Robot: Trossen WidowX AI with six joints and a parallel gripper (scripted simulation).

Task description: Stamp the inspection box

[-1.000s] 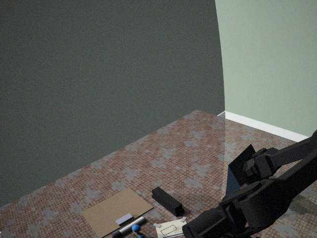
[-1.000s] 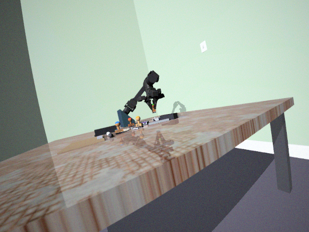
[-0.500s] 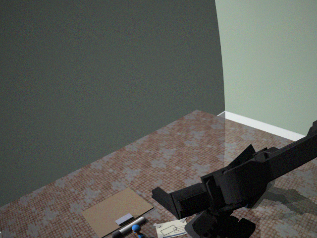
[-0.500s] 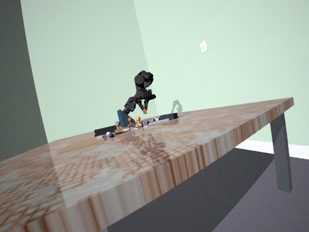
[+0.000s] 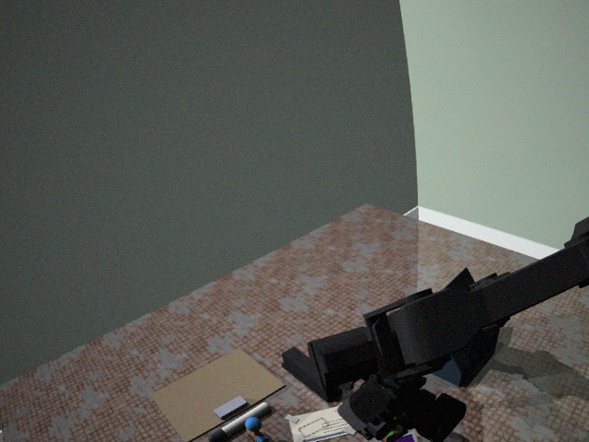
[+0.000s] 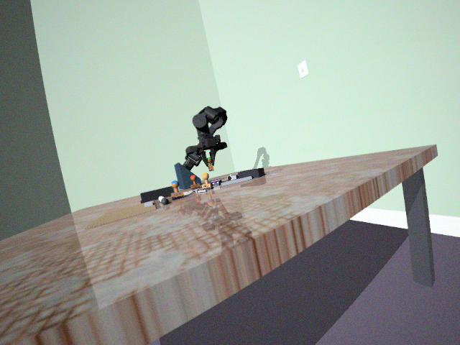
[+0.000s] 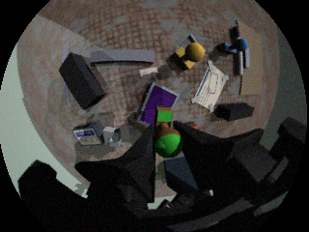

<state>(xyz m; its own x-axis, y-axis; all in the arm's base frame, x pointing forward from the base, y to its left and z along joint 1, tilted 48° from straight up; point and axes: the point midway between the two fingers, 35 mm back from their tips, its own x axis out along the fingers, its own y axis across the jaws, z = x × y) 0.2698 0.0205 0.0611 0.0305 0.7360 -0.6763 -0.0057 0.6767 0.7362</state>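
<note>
Clamping the green-knobbed wooden stamp [image 7: 168, 142] at lower centre of the wrist view, the black parallel-jaw gripper [image 7: 169, 149] carries it off the bench, just over the near edge of the purple ink pad [image 7: 158, 103]. To the right lies the white inspection card [image 7: 210, 87], with a yellow-knobbed stamp [image 7: 191, 53] and a blue-knobbed stamp [image 7: 238, 45] above it. A descent from here could ink only part of the face, and crowding the neighbouring stamps risks a knock.

Soft, dim light is casting faint shadows; the glossy wooden table top [image 6: 297, 192] is reflecting objects; the wrist view is bulging, blurry.
</note>
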